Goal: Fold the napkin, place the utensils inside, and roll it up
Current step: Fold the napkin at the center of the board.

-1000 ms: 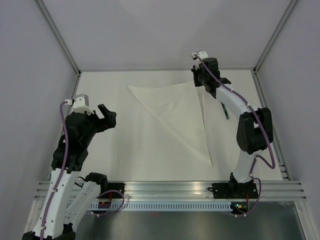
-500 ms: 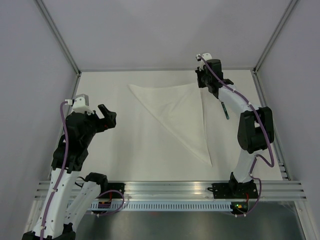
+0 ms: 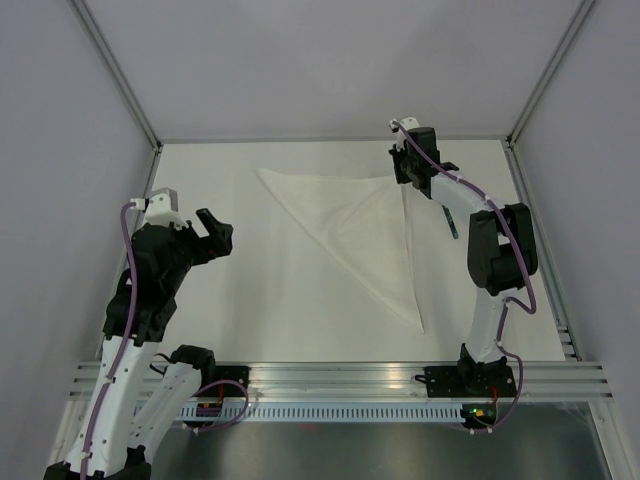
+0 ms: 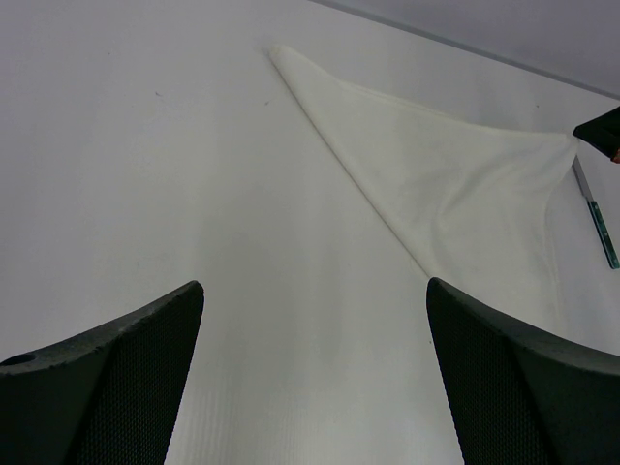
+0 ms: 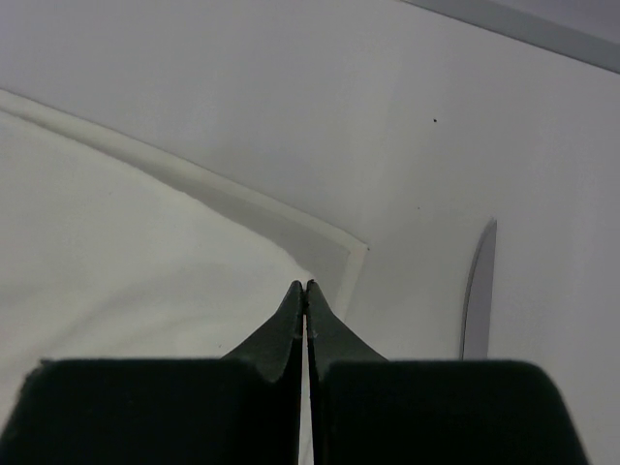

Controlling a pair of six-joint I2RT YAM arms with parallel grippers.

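The napkin (image 3: 365, 225) lies folded into a triangle on the middle of the table (image 3: 250, 300). One short edge runs left to right along the far side. The other short edge runs from far to near down the right side. The long folded edge slants from the far left corner to the near tip, which points toward the right arm's base.

The right gripper (image 3: 405, 178) sits at the far right corner of the triangle with its fingers (image 5: 291, 329) pressed flat together. In the right wrist view the top layer's corner rises off the table to the tips. From the left wrist view, wrinkles fan out from the same corner, so the tips seem to pinch the top layer, though the contact itself is hidden.

The knife (image 3: 450, 223) lies on the table just right of the napkin's right edge, apart from it and partly under the right arm. Its long axis runs near to far, roughly parallel to that edge, with the teal handle at the near end and the silvery blade (image 5: 478, 291) pointing far.

The left gripper (image 3: 213, 235) hangs over bare table well left of the napkin, its jaws spread wide and holding nothing.
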